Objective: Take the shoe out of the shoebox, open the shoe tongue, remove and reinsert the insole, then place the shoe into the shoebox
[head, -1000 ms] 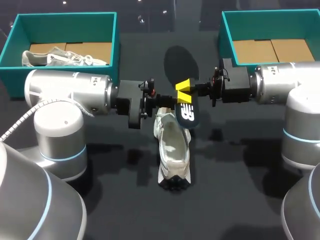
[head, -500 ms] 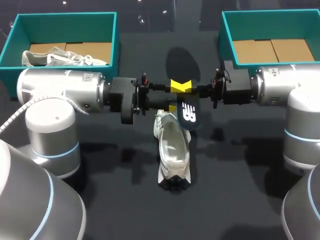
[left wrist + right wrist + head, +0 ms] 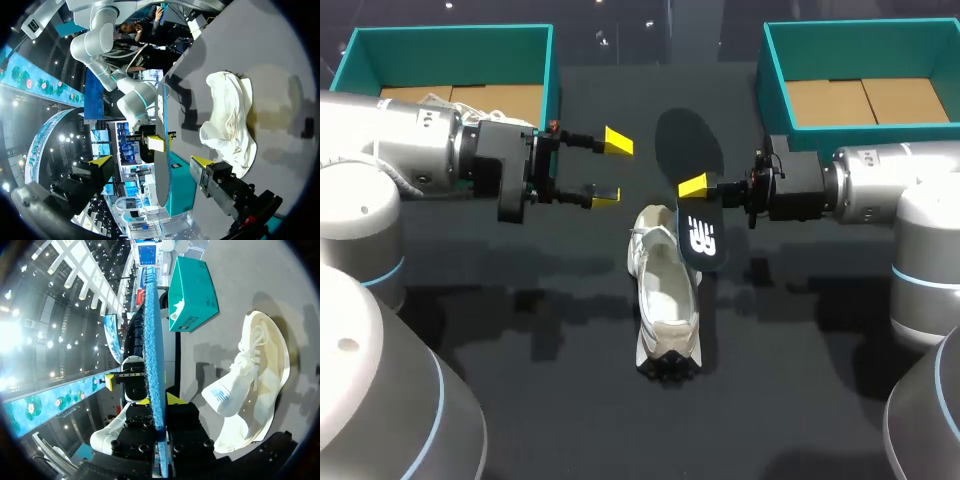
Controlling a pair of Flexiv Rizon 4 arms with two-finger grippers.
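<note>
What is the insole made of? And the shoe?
The insole is probably foam: its top is dark and matte, and its edge looks blue and fuzzy in the right wrist view. The shoe looks like soft cream fabric, slightly wrinkled, with cloth laces.

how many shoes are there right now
2. One shoe lies mid-table, below the insole held by the right gripper. The other shoe sits in the left shoebox, mostly hidden behind the left arm. The right shoebox shows none.
</note>
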